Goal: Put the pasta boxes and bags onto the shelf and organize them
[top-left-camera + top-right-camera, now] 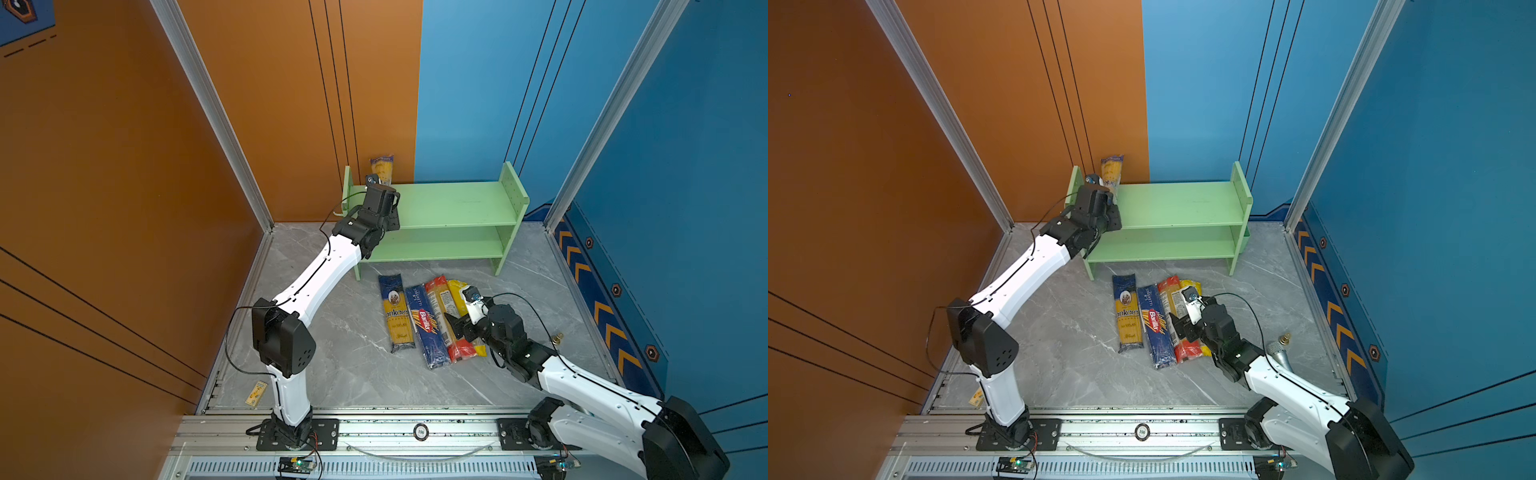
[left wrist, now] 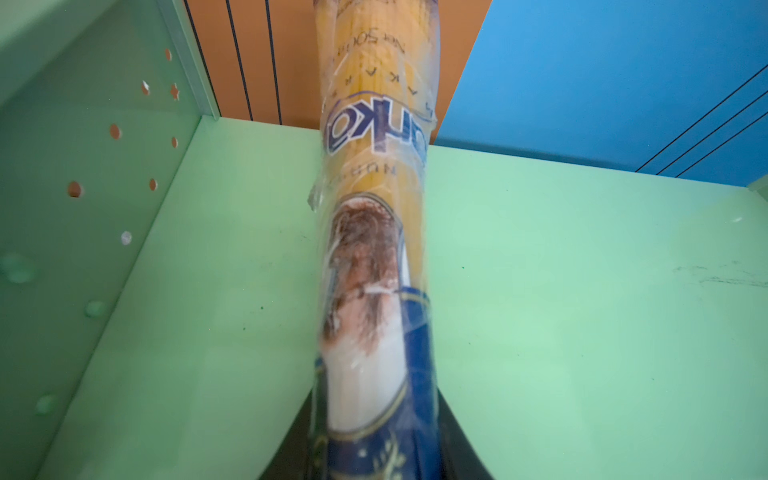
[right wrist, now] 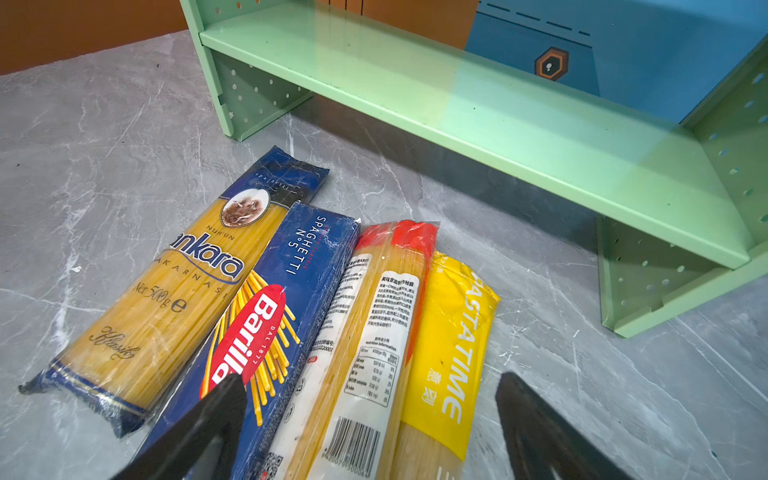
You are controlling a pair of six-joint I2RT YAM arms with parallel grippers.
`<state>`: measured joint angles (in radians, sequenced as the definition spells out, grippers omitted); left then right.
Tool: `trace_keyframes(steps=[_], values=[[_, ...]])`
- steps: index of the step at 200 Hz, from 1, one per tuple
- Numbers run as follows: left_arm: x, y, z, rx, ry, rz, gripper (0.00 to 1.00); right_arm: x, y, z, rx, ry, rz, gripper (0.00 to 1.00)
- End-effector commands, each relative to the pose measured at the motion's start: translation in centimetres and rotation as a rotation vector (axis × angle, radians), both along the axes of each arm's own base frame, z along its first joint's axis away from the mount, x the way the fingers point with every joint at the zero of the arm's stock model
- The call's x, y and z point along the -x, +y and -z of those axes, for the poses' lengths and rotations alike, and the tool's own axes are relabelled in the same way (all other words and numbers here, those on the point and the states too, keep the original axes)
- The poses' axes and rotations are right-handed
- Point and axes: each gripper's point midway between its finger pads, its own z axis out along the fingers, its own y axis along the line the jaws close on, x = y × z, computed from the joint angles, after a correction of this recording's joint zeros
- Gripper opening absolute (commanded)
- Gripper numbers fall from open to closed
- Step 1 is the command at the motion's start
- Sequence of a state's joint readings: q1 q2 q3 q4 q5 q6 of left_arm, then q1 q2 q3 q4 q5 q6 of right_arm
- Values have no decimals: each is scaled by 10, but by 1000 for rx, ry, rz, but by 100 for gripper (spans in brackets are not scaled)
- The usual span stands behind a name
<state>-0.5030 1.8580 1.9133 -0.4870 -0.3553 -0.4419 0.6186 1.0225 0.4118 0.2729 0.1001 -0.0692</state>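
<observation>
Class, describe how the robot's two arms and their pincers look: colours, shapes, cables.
The left arm and right arm have smooth white shell links between boxy black joint housings. A thin black cable loops loosely beside each. The right pincer has flat, tapering black fingers.

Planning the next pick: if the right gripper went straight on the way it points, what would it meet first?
Most likely the red-ended pasta packet, lying straight ahead of the open right gripper, beside the yellow packet; depth is unclear.
</observation>
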Motion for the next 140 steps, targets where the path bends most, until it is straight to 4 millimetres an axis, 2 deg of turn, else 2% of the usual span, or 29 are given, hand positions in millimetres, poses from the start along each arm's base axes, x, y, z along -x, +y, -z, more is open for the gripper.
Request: trace_keyframes(steps=[1, 140], values=[[-6, 1, -16, 31, -61, 1, 32, 0, -1, -4, -33, -7, 3, 92], [-1, 8, -13, 39, -52, 8, 41, 0, 0, -7, -47, -11, 5, 92]])
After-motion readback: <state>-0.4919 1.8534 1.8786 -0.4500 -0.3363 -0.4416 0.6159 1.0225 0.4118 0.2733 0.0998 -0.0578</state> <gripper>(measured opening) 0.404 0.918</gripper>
